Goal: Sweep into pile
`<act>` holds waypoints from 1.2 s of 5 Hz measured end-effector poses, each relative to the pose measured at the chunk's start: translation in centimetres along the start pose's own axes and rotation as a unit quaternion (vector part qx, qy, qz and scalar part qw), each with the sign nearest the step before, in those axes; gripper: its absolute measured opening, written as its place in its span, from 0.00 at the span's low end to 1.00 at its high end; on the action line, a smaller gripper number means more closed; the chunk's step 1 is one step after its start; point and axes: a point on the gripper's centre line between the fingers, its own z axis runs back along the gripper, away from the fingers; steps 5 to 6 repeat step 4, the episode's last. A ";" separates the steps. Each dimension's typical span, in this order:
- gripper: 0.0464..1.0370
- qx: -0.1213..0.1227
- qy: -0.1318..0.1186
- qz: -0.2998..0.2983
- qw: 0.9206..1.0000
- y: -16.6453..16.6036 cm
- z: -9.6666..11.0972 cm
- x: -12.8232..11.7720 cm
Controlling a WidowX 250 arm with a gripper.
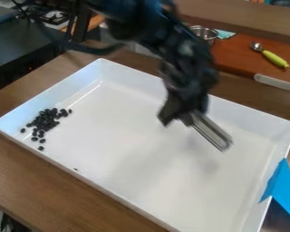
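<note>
Holding a metal tool over a white tray of dark beans

The gripper (186, 117) hangs over the right-hand half of the tray, clenched on a slender, silvery metal tool (211, 131) that projects from its lower end, angled down toward the view's lower right. The black arm (150, 34) enters from the top edge and slants down to the gripper. Beneath lies the white tray (141, 140), a rectangular vessel with raised walls. The dark beans (45, 121) occupy its left corner, well apart from the tool: most form a dense cluster, while several lie loose around it. One small dark speck (76, 169) rests farther along the near wall. Blue tape (283, 185) crosses the tray's right wall. The tray stands on a brown wooden table (26, 165). Beyond it, at the upper right, a reddish-brown board (238, 56) bears a spoon with a green handle (273, 58); near the board's far left corner are a metal bowl (203, 33) and a teal cloth (225, 34).
</note>
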 end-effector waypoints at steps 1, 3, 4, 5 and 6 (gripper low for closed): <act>0.33 0.036 -0.018 -0.064 0.997 -2.1 -1.3 -2.2; 0.67 0.123 -0.001 -0.104 0.987 -2.1 -3.4 -2.6; 0.93 0.154 0.041 -0.126 0.979 -2.9 -2.4 -3.1; 0.93 0.154 0.041 -0.126 0.979 -2.9 -2.4 -3.1; 0.93 0.154 0.041 -0.126 0.979 -2.9 -2.4 -3.1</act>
